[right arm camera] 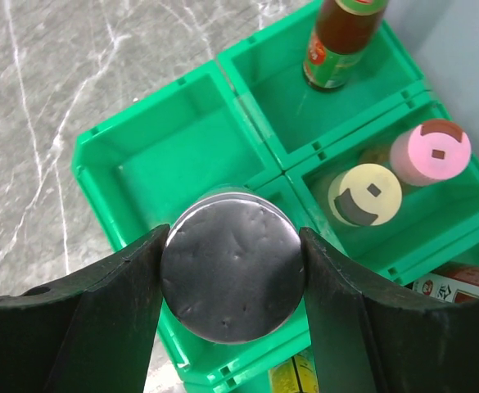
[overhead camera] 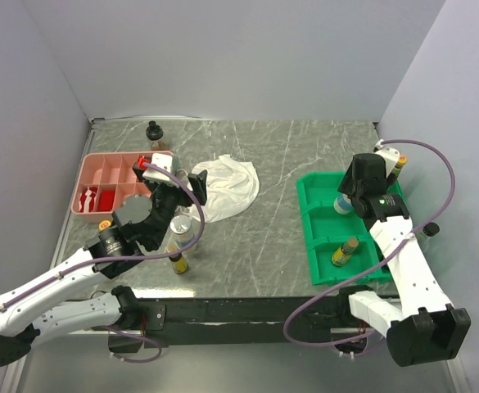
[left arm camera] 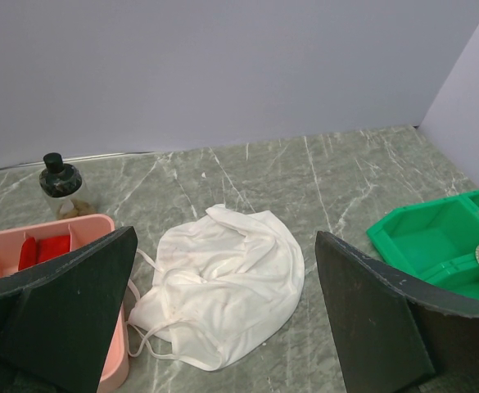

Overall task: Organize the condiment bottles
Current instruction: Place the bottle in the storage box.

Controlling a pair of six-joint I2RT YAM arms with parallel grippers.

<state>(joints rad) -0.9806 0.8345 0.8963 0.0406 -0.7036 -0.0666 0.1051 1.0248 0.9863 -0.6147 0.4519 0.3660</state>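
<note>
**Table** (overhead camera: 264, 155): grey marbled top, a tray at each side.

**Left gripper** (left arm camera: 223, 246): fingers spread wide apart and holding nothing. It hangs above the table beside the pink tray. Seen from the wrist, the white cloth lies between and beyond its fingers.

**Right gripper** (right arm camera: 232, 246): clamped on the silver-capped jar (right arm camera: 232, 274), one finger pressed against each side of the cap. The jar is over the left middle part of the green tray (right arm camera: 153, 164). I cannot tell whether its base rests in the tray or hangs clear of it.

**Green tray, right side of the table:**
- Sauce bottle with a green label (right arm camera: 341, 41), upright in the far compartment.
- Pink-capped bottle (right arm camera: 430, 151) and yellow-capped bottle (right arm camera: 364, 194), side by side in the compartment to the right of the held jar.
- Amber bottle (overhead camera: 345, 251), standing in the near compartment.

**Pink tray** (overhead camera: 100, 168), left side of the table: it holds red pieces, too small to name.

**Loose on the table:**
- Black-capped bottle (overhead camera: 153, 133), upright at the far edge, just beyond the pink tray.
- Clear jar (overhead camera: 182, 228) and dark bottle (overhead camera: 178, 262) with a yellow cap, standing close together at the near left beside the left arm.
- White cloth (overhead camera: 227, 188), crumpled, between the two trays and nearer the pink one.
</note>
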